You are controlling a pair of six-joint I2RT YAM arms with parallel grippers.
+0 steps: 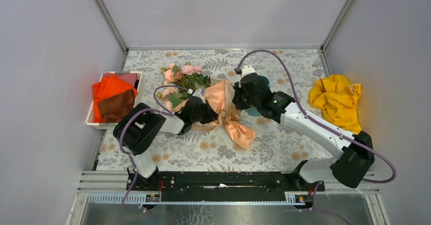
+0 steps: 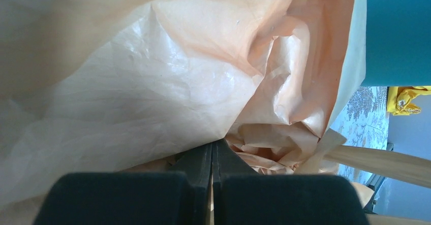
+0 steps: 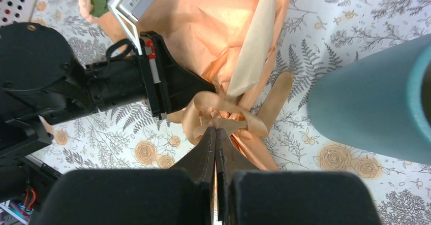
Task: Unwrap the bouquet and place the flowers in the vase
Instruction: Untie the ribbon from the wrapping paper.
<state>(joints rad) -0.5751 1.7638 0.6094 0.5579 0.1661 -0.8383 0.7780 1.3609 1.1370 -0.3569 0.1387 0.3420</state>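
Note:
The bouquet lies on its side mid-table. Its pink and peach flowers [image 1: 180, 75] point to the far left, and crinkled peach paper [image 1: 223, 100] covers the stems. My left gripper [image 1: 213, 113] is shut, its tips [image 2: 212, 145] tucked under the paper's edge and pinching it beside the knot. My right gripper [image 3: 216, 129] is shut on a loop of the tan ribbon [image 3: 239, 121] at the knot, facing the left gripper [image 3: 209, 89]. The teal vase [image 3: 366, 113] stands just right of the knot, mostly hidden under my right arm in the top view.
A white basket [image 1: 90, 119] with orange and brown cloths sits at the table's left edge. A yellow cloth [image 1: 335, 98] lies at the right edge. Grey walls close the table in on three sides.

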